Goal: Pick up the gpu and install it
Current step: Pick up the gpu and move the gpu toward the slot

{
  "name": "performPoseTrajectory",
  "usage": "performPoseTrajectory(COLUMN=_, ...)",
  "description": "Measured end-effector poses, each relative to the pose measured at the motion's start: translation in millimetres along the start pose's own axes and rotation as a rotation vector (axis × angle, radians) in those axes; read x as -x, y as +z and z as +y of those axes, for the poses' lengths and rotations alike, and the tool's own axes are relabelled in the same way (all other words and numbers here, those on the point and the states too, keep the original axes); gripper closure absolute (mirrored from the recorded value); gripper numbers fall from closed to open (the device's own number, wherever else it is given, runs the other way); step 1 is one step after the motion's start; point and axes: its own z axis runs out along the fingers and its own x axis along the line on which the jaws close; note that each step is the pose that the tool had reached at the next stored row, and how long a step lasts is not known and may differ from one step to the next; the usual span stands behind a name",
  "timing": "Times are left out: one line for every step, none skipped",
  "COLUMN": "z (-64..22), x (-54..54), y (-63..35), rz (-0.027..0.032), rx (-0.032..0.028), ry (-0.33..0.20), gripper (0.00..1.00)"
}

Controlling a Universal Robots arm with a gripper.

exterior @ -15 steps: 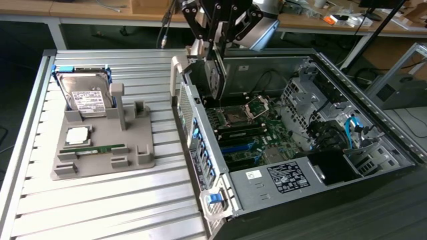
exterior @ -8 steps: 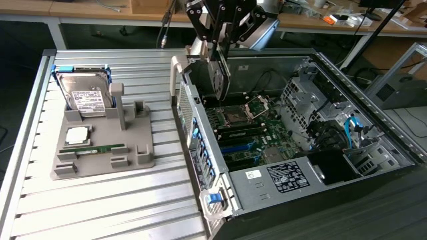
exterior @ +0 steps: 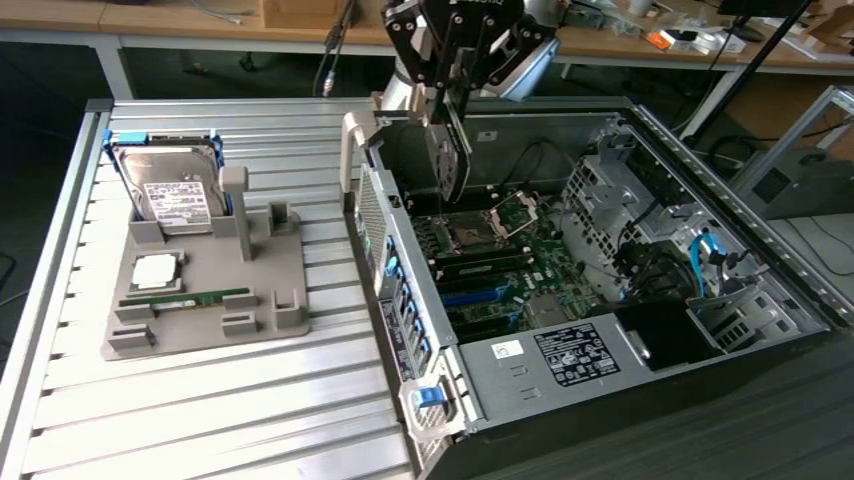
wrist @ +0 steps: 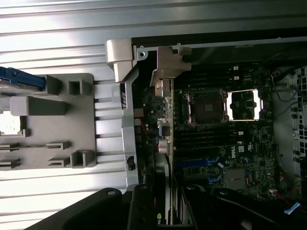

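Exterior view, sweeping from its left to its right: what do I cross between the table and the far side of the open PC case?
hard drive standing in the gray holder → gpu held by the gripper → CPU socket → drive cage → blue cable

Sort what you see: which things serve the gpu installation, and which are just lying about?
In the job: gripper, the gpu it holds, open computer case.
Lying about: hard drive, green memory stick, square silver chip, grey holder.
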Motion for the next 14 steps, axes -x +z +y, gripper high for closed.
performPoseTrajectory(z=0.0, x=1.7, y=0.2, rz=0.0, rx=-0.0002, ry=0.0, gripper=0.73)
performPoseTrajectory(z=0.0, x=3.3, y=0.4, rz=0.0, rx=-0.0003, ry=0.0, gripper=0.73)
performPoseTrajectory(z=0.0, x=4.5, y=0.7, rz=0.0, rx=-0.0004, ry=0.0, gripper=0.73)
performPoseTrajectory(z=0.1, x=5.6, y=0.9, rz=-0.0001, rx=-0.0004, ry=0.0, gripper=0.73)
performPoseTrajectory(z=0.1, x=6.7, y=1.0, rz=0.0, rx=-0.0007, ry=0.0, gripper=0.73)
performPoseTrajectory(z=0.1, x=7.7, y=1.3, rz=0.0, rx=-0.0008, ry=0.0, gripper=0.73)
performPoseTrajectory(z=0.0, x=8.5, y=1.5, rz=-0.0001, rx=-0.0008, ry=0.0, gripper=0.73)
performPoseTrajectory(z=0.0, x=9.0, y=1.8, rz=-0.0002, rx=-0.0008, ry=0.0, gripper=0.73)
performPoseTrajectory(z=-0.1, x=9.8, y=2.1, rz=-0.0001, rx=-0.001, ry=0.0, gripper=0.73)
performPoseTrajectory(z=-0.1, x=10.5, y=2.3, rz=-0.0001, rx=-0.0011, ry=0.0, gripper=0.73)
performPoseTrajectory(z=-0.1, x=11.3, y=2.7, rz=-0.0001, rx=-0.0013, ry=0.0, gripper=0.73)
performPoseTrajectory(z=-0.1, x=11.9, y=3.0, rz=-0.0002, rx=-0.0013, ry=0.0, gripper=0.73)
performPoseTrajectory(z=-0.1, x=12.7, y=3.4, rz=-0.0001, rx=-0.0015, ry=0.0, gripper=0.73)
performPoseTrajectory(z=-0.1, x=13.4, y=3.6, rz=-0.0001, rx=-0.0016, ry=0.0, gripper=0.73)
